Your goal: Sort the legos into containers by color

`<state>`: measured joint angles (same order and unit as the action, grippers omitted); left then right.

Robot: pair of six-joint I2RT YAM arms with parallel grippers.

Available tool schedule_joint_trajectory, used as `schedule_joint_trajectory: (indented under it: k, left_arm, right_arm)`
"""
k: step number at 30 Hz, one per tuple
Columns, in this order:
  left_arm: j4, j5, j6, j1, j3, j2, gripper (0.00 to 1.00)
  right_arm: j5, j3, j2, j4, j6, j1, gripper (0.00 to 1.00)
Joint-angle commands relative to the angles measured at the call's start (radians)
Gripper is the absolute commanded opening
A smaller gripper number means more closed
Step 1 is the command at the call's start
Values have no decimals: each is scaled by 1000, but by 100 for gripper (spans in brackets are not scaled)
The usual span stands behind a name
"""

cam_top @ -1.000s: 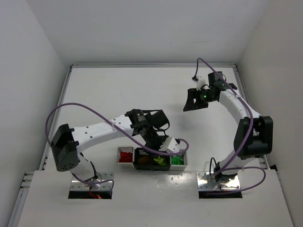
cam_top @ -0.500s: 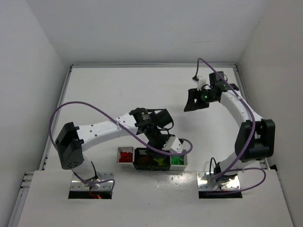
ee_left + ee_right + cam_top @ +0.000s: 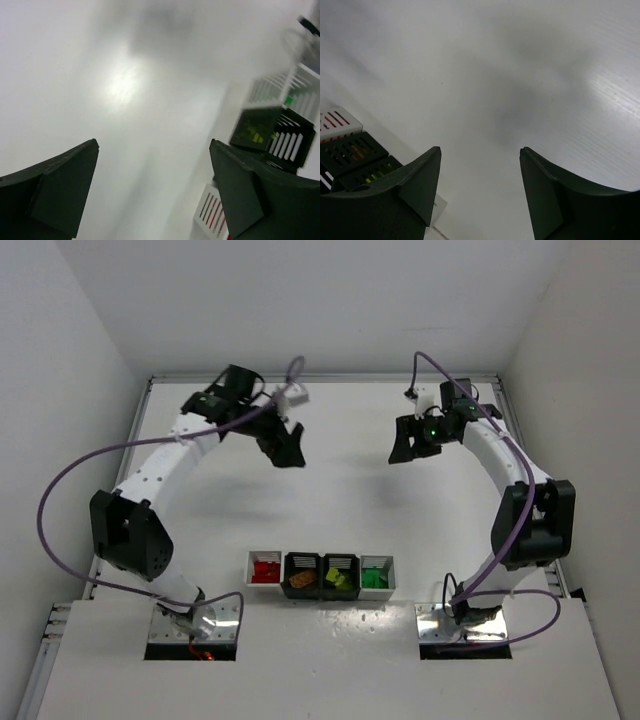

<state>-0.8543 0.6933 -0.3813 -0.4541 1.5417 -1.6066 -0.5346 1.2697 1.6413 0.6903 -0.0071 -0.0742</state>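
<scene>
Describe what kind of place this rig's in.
Probably a lab robot test cell: white walls boxing in a table, left arm and right arm bolted at its edge, bins of colour-sorted legos.

Top view: bright, even, diffuse light from overhead. White table (image 3: 340, 490) and walls (image 3: 80, 340) nr washed out, only faint soft shadows on table. Sharp thru centre; walls lean outward at frame edges. Left wrist view: heavily blurred, glare patch upper left of centre, grey shadow top centre, containers (image 3: 272, 132) at right smeared. Right wrist view: cleaner. Soft grey shadow mid-frame, streaky sheen at right, dark fingers (image 3: 395, 200) along bottom w/ little detail.
</scene>
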Motion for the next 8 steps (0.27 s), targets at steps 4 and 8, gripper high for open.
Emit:
schedule_joint_trajectory:
  k: [4,8]
  left_arm:
    - [188,6,326,285,-60,14,100]
    - [242,-58,337,394,-113,5,100]
  right_arm:
    - [67,160,93,-3,-60,-3,67]
    - [107,213,132,-3,-60,7,70]
